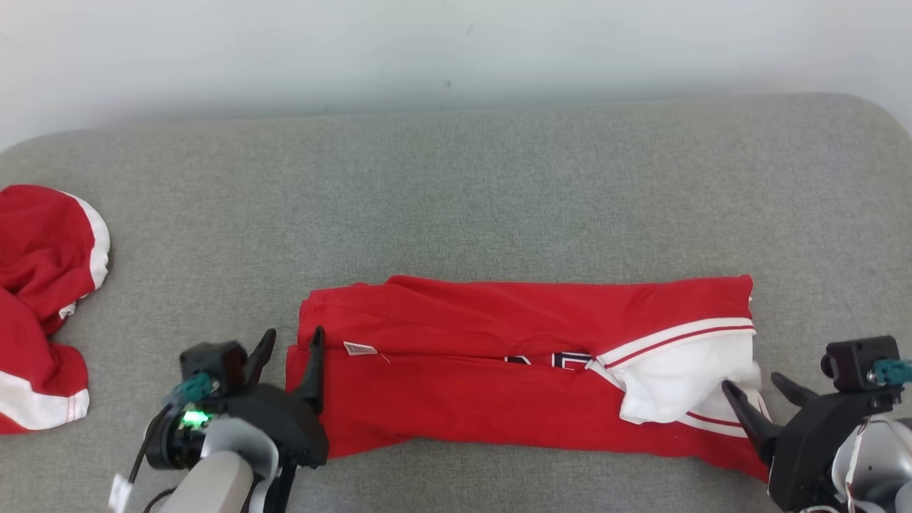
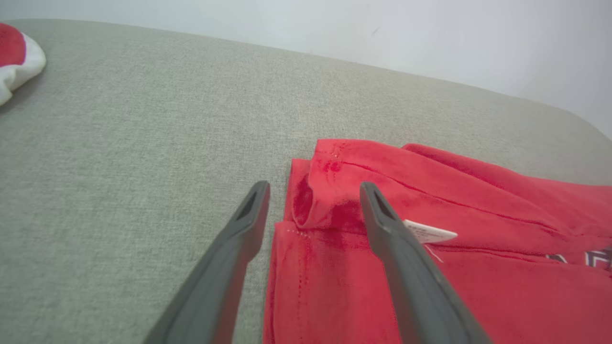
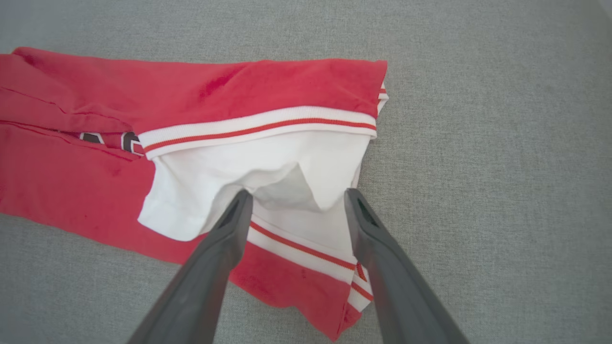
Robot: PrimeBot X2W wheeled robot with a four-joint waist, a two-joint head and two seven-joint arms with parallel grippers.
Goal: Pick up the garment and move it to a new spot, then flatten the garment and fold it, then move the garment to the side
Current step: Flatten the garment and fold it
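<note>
Two pairs of jaws stand apart over one garment (image 1: 499, 370), gripping nothing. The garment is red with white trim and folded into a long narrow band. It lies flat on the grey surface (image 1: 499, 178), well apart from the heap of red-and-white cloth (image 1: 43, 285).

Left jaws: at the band's end nearer the heap. One dark finger (image 2: 224, 277) is over bare surface and the other over the cloth beside the white label (image 2: 430, 234) — the hemmed edge sits between them.

Right jaws: at the end farthest from the heap, with fingers (image 3: 201, 277) either side of a raised flap of white cloth (image 3: 287, 167). Whether any finger touches cloth cannot be told.

Handling, as judged: a light, soft, limp knit, several layers thick where folded. It would likely sag and slide open if lifted by one layer or one end alone. It is not fragile, and the textured surface may drag at it.

Best hold — pinch all layers together at both short ends and lift them evenly. Take the hem by the label, and the striped trim (image 3: 258, 126) rather than the loose flap.
</note>
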